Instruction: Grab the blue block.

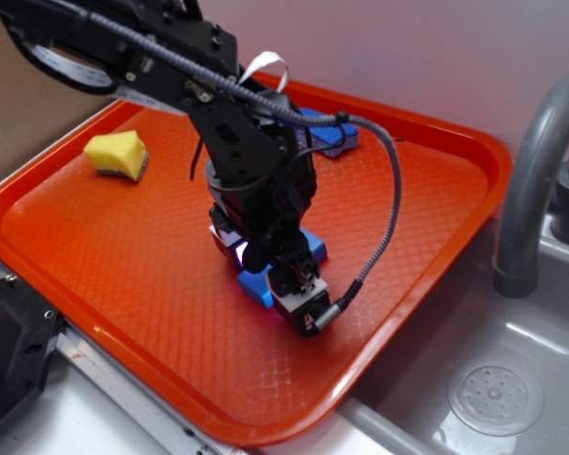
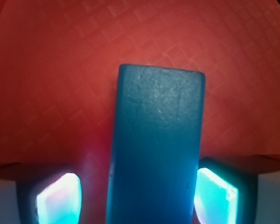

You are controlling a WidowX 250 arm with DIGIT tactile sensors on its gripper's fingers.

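Orange tray: textured plastic tray [image 1: 123, 284] with a raised rim, filling most of the exterior view; diamond-pattern floor also fills the background of the wrist view
Blue block: smooth solid-blue bar [image 1: 257, 285] lying flat on the tray floor, a little right of the tray's middle; exterior view shows only its two ends either side of the gripper
Blue block, wrist view: long flat face [image 2: 156, 149] runs up the centre of the frame, straight edges, faint scratches on top, far end square against the tray
Gripper: black WidowX hand [image 1: 270, 261] lowered over the block, pointing down at the tray
Fingers: two pads, lit cyan, one [image 2: 58, 198] to the left of the block and one [image 2: 214, 196] to the right
Jaw state: parted, straddling the block across its narrow width; right pad at or very near the block's side, left pad standing off with a strip of tray showing between; nothing gripped
Cable: grey cable [image 1: 391, 190] loops from the arm down to the back of one of the gripper's fingers
Yellow sponge: sits near the tray's far left corner [image 1: 118, 154], well apart from the gripper
Blue sponge: rough blue piece [image 1: 332, 135] at the tray's far edge behind the arm, partly hidden
Surroundings: grey faucet [image 1: 536, 180] and sink basin [image 1: 493, 389] to the right of the tray
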